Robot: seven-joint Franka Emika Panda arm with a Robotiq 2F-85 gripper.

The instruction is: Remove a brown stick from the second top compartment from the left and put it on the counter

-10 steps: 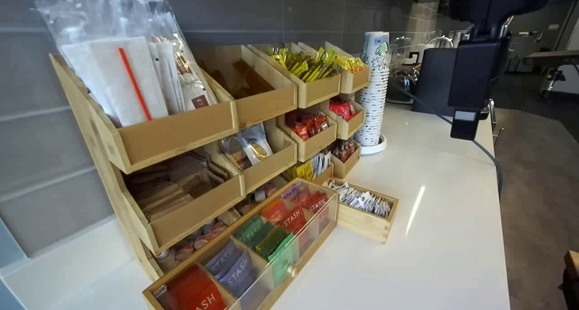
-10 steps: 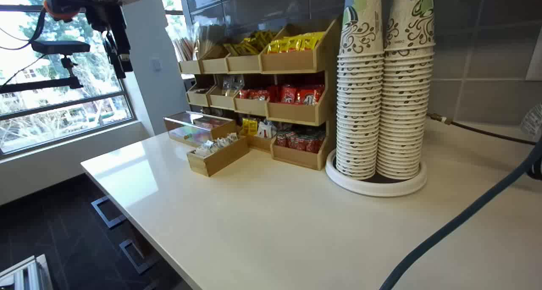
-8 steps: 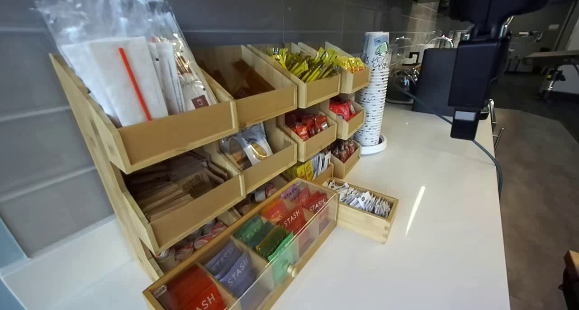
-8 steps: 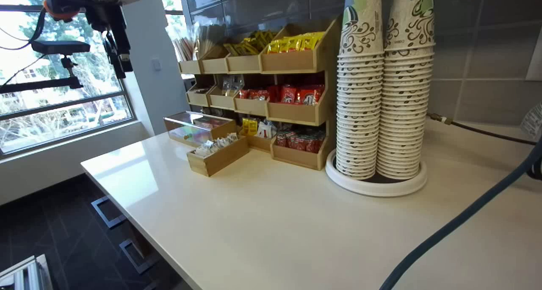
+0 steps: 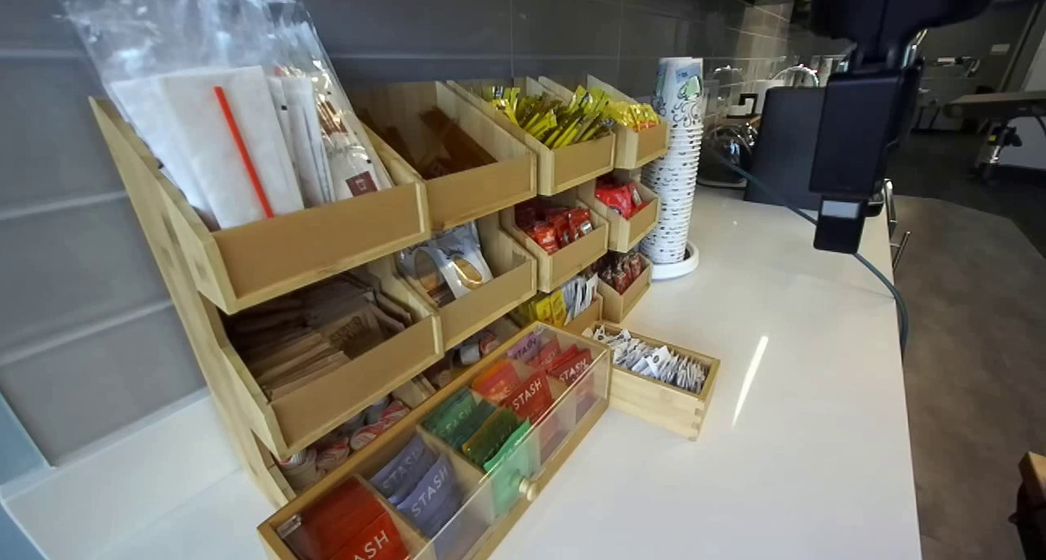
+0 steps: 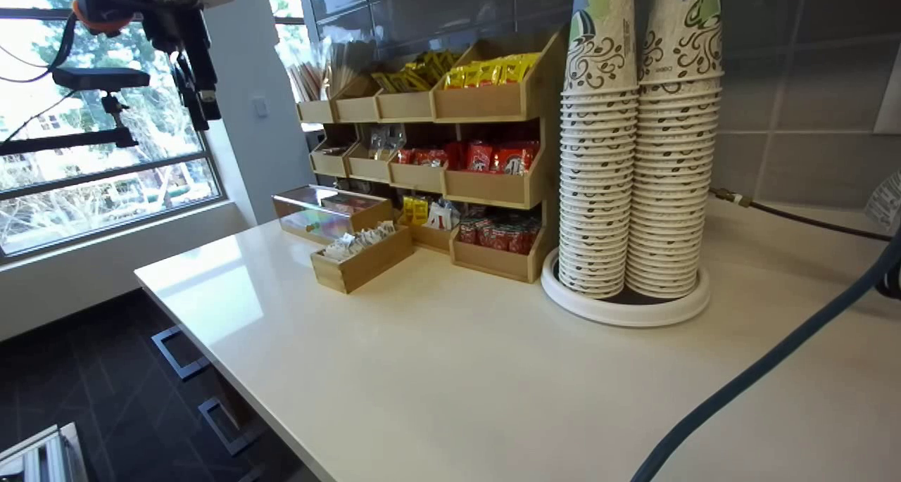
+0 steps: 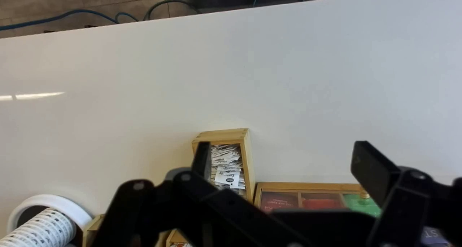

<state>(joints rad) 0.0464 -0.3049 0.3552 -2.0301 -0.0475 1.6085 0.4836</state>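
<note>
Hanging above the counter (image 7: 288,88), the claw (image 7: 282,151) points down, fingers (image 7: 373,171) apart.

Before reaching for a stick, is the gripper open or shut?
Open: in the wrist view, the gripper has its fingers wide apart, nothing held between them.

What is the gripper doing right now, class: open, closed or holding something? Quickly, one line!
Gripper: open wide in the wrist view, holding nothing.
</note>
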